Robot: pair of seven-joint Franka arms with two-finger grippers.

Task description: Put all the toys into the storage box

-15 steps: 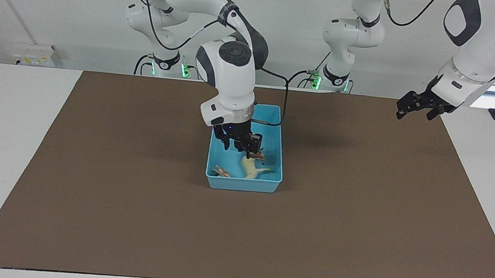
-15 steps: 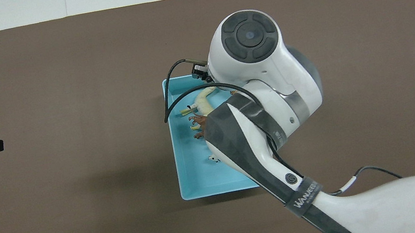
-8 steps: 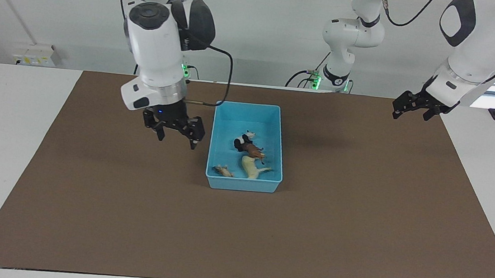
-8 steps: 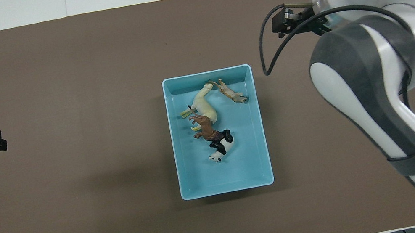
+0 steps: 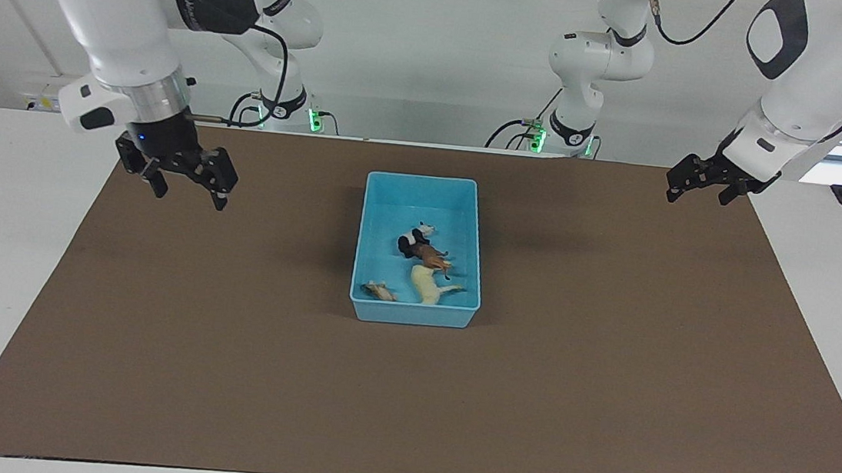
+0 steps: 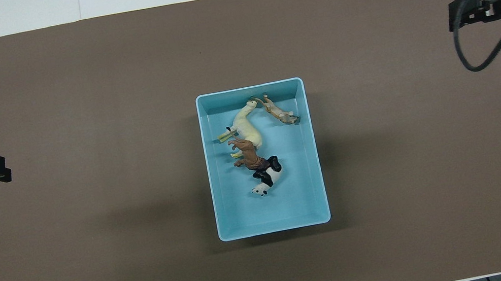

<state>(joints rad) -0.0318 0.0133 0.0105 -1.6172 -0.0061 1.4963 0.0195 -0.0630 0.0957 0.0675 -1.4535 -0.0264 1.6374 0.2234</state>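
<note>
The right gripper (image 5: 184, 184) is open wide and holds nothing. A moment ago it was above the storage box (image 5: 413, 318); now it has pulled away and hangs over the brown mat (image 5: 222, 372) at the right arm's end of the table, well apart from the box. The left gripper (image 5: 704, 188) waits, open and empty, over its own end. All four toys lie in the box: the horse (image 6: 245, 126), the spotted cat (image 6: 279, 111), the brown animal (image 6: 246, 154) and the panda (image 6: 267, 178). The job looks done.
</note>
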